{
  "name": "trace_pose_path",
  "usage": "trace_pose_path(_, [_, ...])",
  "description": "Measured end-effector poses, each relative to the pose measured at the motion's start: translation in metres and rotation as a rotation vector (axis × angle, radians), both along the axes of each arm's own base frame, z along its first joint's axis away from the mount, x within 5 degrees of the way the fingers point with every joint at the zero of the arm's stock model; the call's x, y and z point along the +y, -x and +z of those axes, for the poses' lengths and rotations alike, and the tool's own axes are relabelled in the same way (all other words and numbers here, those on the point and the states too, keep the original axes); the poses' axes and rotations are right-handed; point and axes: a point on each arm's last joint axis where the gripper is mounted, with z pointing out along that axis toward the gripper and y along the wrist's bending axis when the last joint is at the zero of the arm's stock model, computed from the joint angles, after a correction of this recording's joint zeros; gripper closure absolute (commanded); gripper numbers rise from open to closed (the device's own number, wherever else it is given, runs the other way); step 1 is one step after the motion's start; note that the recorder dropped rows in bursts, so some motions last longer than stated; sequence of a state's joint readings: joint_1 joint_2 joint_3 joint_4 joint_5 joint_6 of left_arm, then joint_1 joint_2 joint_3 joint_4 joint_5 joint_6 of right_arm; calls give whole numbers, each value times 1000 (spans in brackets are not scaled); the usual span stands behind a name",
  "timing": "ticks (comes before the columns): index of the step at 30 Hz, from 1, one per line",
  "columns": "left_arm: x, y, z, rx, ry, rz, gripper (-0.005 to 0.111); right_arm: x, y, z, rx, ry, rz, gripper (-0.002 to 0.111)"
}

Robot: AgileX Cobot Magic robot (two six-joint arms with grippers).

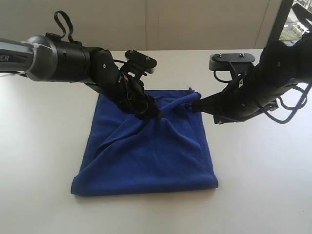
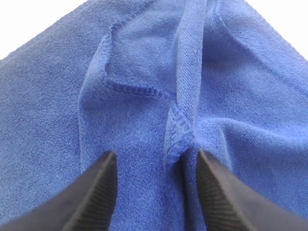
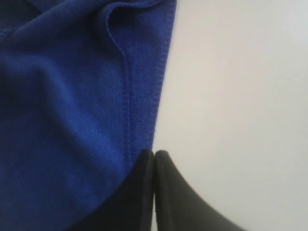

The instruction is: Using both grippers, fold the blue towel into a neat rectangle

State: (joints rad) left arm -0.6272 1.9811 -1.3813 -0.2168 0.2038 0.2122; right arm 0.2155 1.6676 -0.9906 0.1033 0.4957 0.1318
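Note:
The blue towel [image 1: 146, 156] lies rumpled on the white table [image 1: 44, 146], with its near edge doubled over and creases running towards its far middle. My left gripper [image 1: 155, 114] hovers just above the cloth there, open. In the left wrist view the left gripper [image 2: 156, 154] straddles a raised hemmed fold of the towel [image 2: 144, 57], which lies close to one finger [image 2: 221, 197]. My right gripper [image 1: 195, 106] is shut at the towel's far right edge. In the right wrist view the right gripper [image 3: 155, 153] has its tips above the hem of the towel [image 3: 62, 96], and no cloth shows between the jaws.
Bare white table surrounds the towel on all sides. A pale wall [image 1: 170, 24] runs along the back. Black cables [image 1: 292, 105] loop off the right arm at the right edge of the exterior view.

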Motion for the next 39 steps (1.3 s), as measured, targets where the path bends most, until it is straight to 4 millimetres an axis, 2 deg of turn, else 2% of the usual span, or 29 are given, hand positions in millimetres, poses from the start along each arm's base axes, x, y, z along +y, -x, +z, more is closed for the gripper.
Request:
trace_pose_path(13, [3,0,3,-35,-47,-49,52,0,0,0,0,0,0,108])
trace_pose_path(22, [15,-8,4,-13,-32,17,52,0,0,0,0,0,0,108])
trace_pose_path(28, [4,-1,-2,5,-36,-7,52,0,0,0,0,0,0,108])
trace_pose_path(35, [2,0,-10,19,-46,-12,52,0,0,0,0,0,0,108])
trace_pose_path(39, [1,-2,-10,2,-37,-7,58,0,0,0,0,0,0,108])
